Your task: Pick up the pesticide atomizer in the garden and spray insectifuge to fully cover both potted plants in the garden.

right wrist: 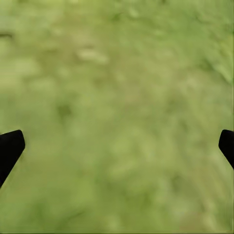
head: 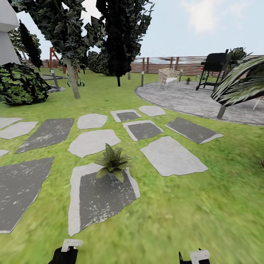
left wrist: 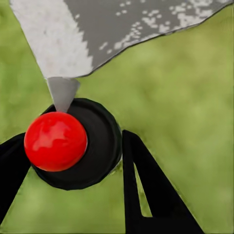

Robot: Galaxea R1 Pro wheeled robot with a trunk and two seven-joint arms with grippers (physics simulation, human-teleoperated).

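Note:
The pesticide atomizer [left wrist: 101,146] sits between my left gripper's [left wrist: 73,163] black fingers, which are shut on it; from above I see its round dark body, a red knob and a grey nozzle. In the head view the white top of my left gripper sticks up at the bottom edge, left of centre. One potted plant [head: 113,161], a low rosette of broad green leaves, stands on the far end of a grey stepping stone [head: 101,200] straight ahead. My right gripper [right wrist: 117,146] hangs open over blurred lawn, and its top [head: 194,257] shows at the bottom edge.
Several stepping stones [head: 172,156] lie across the lawn. Behind them are a round grey patio [head: 190,99] with a black grill [head: 214,69] and a chair [head: 167,77], a palm [head: 240,82] at right, dark trees [head: 119,33], a bush [head: 20,84] and the wooden fence [head: 183,65].

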